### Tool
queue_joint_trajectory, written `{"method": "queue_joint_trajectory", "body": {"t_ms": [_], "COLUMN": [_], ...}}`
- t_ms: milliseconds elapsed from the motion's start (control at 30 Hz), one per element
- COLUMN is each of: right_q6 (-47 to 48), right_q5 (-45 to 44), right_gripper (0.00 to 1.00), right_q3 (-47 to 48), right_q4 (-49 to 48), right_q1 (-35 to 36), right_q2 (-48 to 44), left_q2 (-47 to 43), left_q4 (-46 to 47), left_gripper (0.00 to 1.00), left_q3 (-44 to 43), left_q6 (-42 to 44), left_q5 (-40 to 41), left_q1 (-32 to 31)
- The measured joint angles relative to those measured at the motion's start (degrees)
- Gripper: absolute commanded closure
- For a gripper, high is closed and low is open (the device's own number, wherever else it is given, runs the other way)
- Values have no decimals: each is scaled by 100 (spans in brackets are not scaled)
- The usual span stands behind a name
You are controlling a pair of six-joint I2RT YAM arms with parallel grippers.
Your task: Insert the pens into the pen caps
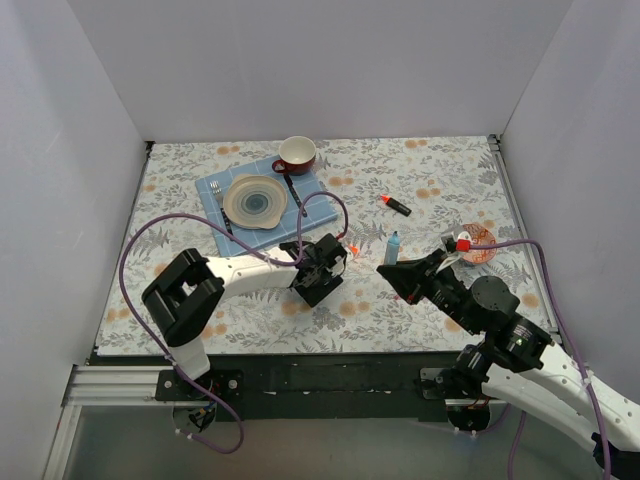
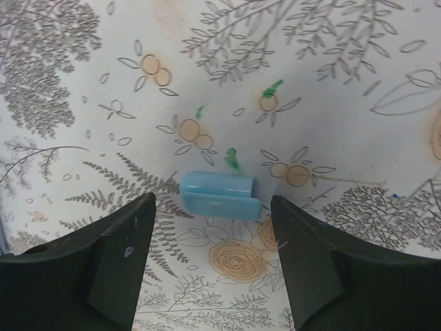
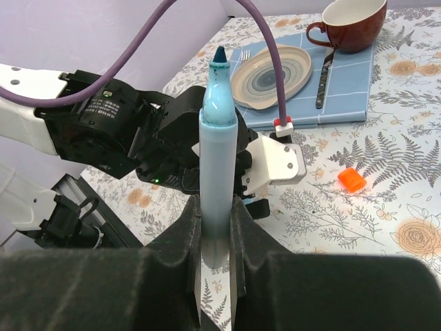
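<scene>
As seen from the right wrist, clamped hard on the tail end of the light-blue marker (image 3: 219, 138) with the right gripper (image 3: 215, 231), both fingers (image 3: 185, 234) pressed flat against the barrel. Runs its long axis upright, square to those fingers, bare dark teal tip leading, pointing up toward the ceiling. Held clear above the flowered tablecloth (image 1: 440, 180), touched by nothing else.

Now over to the left wrist view: spread wide with the left gripper (image 2: 212, 203), low over the cloth, gripping nothing. Lying flat right between its fingers (image 2: 117, 255), the light-blue cap (image 2: 220, 195), long axis crosswise, reaching from one finger toward the other yet clear of both. Cannot tell which end is the open one.

Off to the side, on the cloth near the left arm's wrist, the orange cap (image 3: 352, 180). Farther back from above, the black highlighter (image 1: 397, 206), lying flat, long axis roughly left to right, orange tip toward the left. Beyond that, plate (image 1: 255, 200) and red cup (image 1: 305, 165) on a blue placemat (image 1: 215, 190).
</scene>
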State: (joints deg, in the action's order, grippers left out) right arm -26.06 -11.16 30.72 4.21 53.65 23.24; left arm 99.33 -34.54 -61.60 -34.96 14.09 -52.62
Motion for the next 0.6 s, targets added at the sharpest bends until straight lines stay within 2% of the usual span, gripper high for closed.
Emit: {"method": "queue_joint_trajectory", "body": {"t_ms": [167,333,433,600], "right_q6": [7,17,17,17], "right_q5": [-31,-70,-72,-76], "right_gripper": [99,99,99,99], "right_q3": [0,0,0,0], "right_q4": [4,4,4,4], "right_q1": [0,0,0,0], "right_q2": [15,15,15,15], "left_q2": [0,-4,-184,-798], "left_q4": [-157,-741,-640,-522], "left_gripper": [31,21,2,2], "left_q3": [-61,-962,-1207,-1071], "left_q6": [-404,-1440,-1934,-2848], "left_q5": [586,310,166,125], "left_q1": [74,774,1255,1364]}}
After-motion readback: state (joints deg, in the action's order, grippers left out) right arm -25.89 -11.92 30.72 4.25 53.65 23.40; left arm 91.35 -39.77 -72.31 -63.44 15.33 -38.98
